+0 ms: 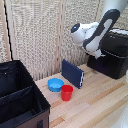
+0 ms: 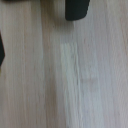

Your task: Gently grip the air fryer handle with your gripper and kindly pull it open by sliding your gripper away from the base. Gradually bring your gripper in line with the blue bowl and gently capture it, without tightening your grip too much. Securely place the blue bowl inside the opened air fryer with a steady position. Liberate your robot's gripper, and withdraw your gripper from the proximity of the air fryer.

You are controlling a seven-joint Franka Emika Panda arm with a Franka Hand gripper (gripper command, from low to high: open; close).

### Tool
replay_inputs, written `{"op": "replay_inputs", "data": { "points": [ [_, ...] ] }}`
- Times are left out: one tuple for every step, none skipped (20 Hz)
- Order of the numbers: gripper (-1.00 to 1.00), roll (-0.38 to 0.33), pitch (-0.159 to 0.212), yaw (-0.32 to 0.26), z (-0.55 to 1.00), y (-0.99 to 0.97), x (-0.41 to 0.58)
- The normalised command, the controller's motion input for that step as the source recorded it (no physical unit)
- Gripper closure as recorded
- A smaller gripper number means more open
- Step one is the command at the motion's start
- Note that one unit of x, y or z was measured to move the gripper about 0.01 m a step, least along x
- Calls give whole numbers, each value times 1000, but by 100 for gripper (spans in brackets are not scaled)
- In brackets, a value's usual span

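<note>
We're looking at a pale wooden surface (image 1: 100, 100), and the black compartmented bin (image 1: 20, 97) fills the exterior view's left corner. Over on the right stands the air fryer (image 1: 112, 56), and our white arm (image 1: 95, 32) is bent down right in front of it. The gripper (image 1: 98, 53) sits low against the fryer's face; its fingers stand wide open. A dark blue panel (image 1: 73, 73) stands mid-surface. Just beside it lies the blue bowl (image 1: 55, 84), with the red cup (image 1: 67, 92) touching or nearly so.

No readable text, labels or numbers anywhere.
</note>
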Motion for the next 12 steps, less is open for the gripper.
{"op": "replay_inputs", "data": {
  "points": [
    [-100,-123,0,124,-260,-554,-209],
    [-100,-117,0,124,-243,-574,-214],
    [-100,-109,0,125,-229,-600,-234],
    [-100,-108,0,126,-211,-611,-229],
    [-100,-112,0,127,-194,-606,-217],
    [-100,-114,0,126,-191,-606,-220],
    [-100,-114,0,126,-194,-597,-214],
    [-100,-124,0,126,-171,-569,-217],
    [-100,-130,0,123,-149,-560,-234],
    [-100,-132,0,123,-149,-554,-234],
    [-100,-134,0,122,-146,-543,-229],
    [-100,-132,0,127,-140,-531,-200]
  ]
}}
